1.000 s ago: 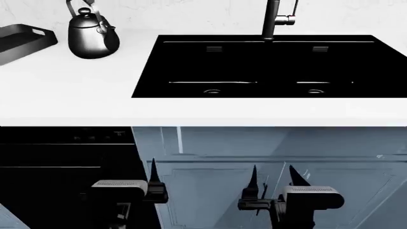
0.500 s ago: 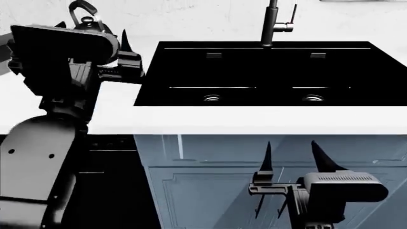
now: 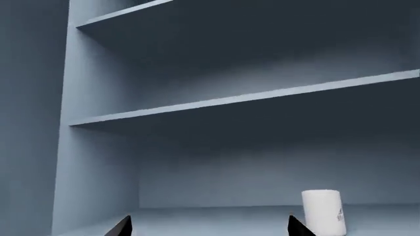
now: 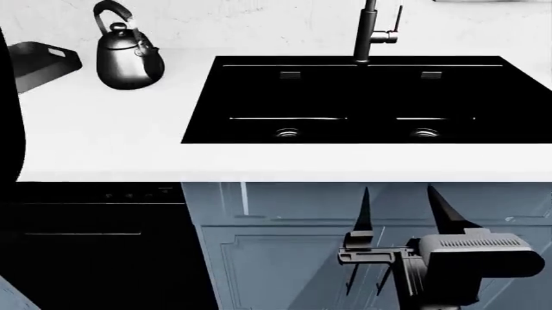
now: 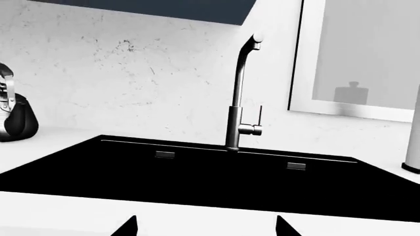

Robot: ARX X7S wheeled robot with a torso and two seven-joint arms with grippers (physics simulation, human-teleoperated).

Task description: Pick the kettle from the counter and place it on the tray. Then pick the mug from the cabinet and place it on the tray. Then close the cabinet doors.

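White counter (image 4: 103,135) runs across the head view, with a black double sink (image 4: 362,97) and a faucet (image 4: 371,32) set into it. On the counter left of the sink stands the dark kettle (image 4: 128,61), and just beyond it the black tray (image 4: 43,64) lies at the far left edge. The right gripper (image 4: 397,206) hangs low before the blue cabinet doors (image 4: 285,252), jaws spread apart, holding nothing. In the left wrist view, the left gripper (image 3: 208,227) faces open blue shelves (image 3: 249,98), its jaws wide and empty, with the white mug (image 3: 323,211) on the lowest shelf.
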